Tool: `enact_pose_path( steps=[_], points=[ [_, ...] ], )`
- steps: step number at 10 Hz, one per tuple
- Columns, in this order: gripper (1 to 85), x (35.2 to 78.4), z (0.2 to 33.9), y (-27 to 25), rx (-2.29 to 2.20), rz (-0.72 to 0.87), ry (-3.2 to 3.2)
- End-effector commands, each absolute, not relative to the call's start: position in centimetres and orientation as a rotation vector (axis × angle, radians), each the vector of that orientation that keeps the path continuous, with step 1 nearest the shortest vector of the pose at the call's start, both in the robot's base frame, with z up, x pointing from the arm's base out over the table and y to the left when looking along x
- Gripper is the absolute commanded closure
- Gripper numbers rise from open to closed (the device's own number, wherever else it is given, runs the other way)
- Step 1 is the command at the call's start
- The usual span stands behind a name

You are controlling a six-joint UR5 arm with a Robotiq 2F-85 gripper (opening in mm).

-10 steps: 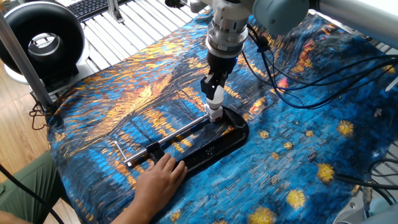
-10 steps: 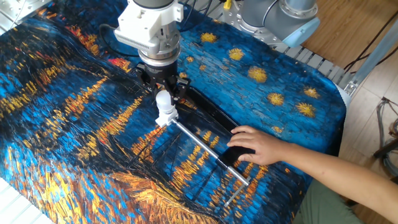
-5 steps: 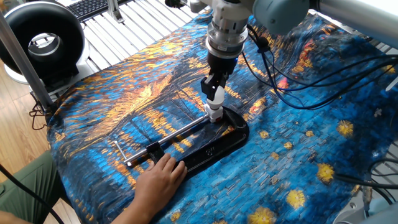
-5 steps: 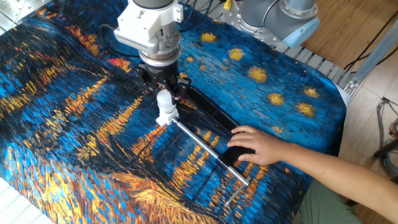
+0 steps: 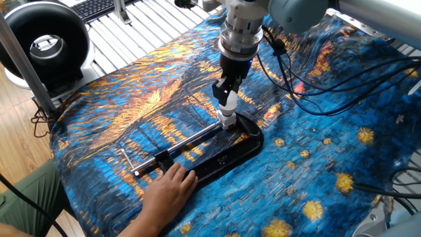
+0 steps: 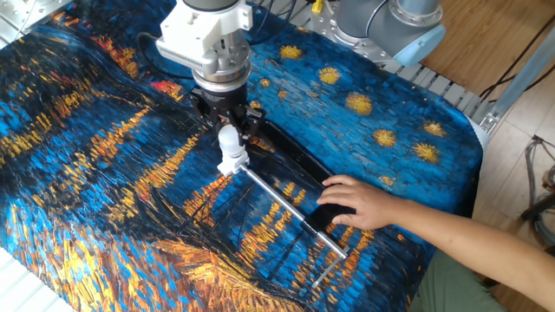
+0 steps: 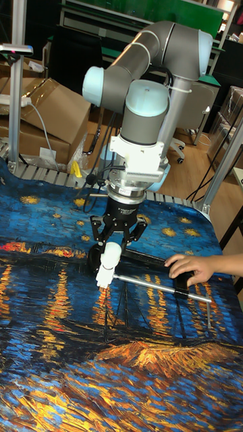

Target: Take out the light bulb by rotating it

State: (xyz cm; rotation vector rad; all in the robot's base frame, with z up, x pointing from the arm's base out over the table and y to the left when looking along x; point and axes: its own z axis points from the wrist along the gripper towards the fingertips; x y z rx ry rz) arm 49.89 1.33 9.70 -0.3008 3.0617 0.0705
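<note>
White light bulb (image 6: 227, 139) sits clamped upright in the pincer (image 6: 228, 136), above its socket (image 6: 231, 163).

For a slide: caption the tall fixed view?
Gripper closed on the light bulb while a hand steadies the base.

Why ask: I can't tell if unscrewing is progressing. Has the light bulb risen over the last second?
No. The light bulb sits at the same height above the black base.
</note>
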Motion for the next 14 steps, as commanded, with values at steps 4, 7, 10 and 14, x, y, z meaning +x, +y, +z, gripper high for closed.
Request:
enact_pose_path(
  steps=[4,7,10,14],
  points=[
    [49.3,51.1,10.3,1.6,-0.122,0.118,3.029],
    [56.0,51.6,10.2,0.8,-0.051,0.084,3.019],
    [50.7,51.7,10.0,1.0,-0.104,0.070,3.005],
    [25.7,51.0,9.7,1.2,-0.303,0.079,3.011]
  ],
)
